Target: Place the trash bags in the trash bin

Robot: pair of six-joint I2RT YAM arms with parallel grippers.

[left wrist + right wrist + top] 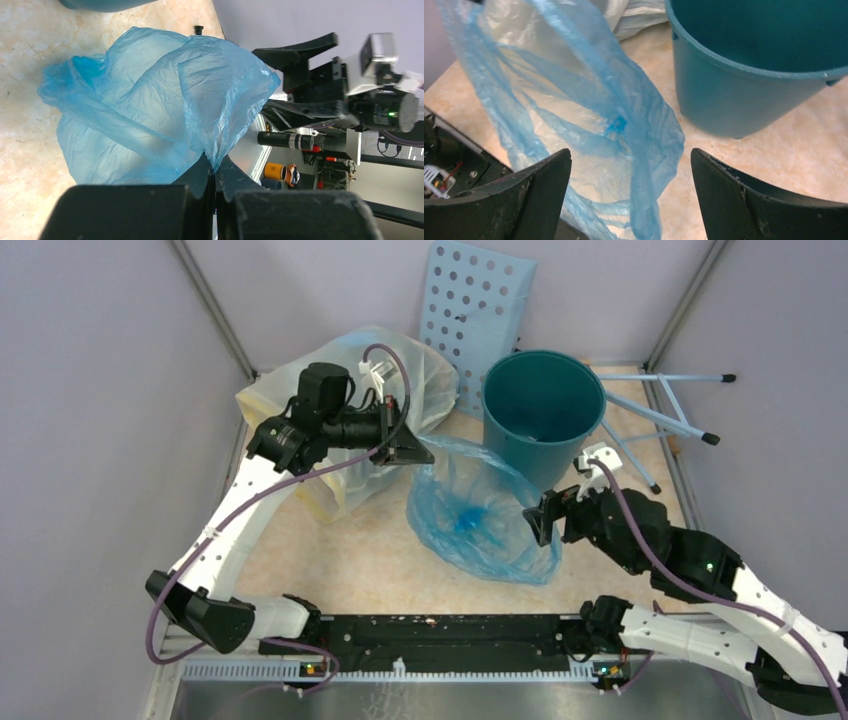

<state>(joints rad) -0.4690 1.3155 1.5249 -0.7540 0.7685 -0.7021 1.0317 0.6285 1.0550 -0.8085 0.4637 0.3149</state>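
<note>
The light-blue trash bag (478, 512) hangs spread open over the table, just left of and in front of the dark-teal trash bin (543, 412). My left gripper (408, 448) is shut on the bag's upper edge and holds it up; in the left wrist view its jaws (215, 172) pinch a fold of the bag (150, 100). My right gripper (548, 518) is open at the bag's right edge, holding nothing. In the right wrist view (631, 157) the bag (624, 125) hangs between its spread fingers and the bin (744, 75) stands upright at upper right.
A large whitish bag (340, 410) lies behind my left arm. A pale-blue perforated panel (472, 302) leans on the back wall. A pale-blue rod frame (650, 410) lies right of the bin. A black rail (440, 630) runs along the near edge.
</note>
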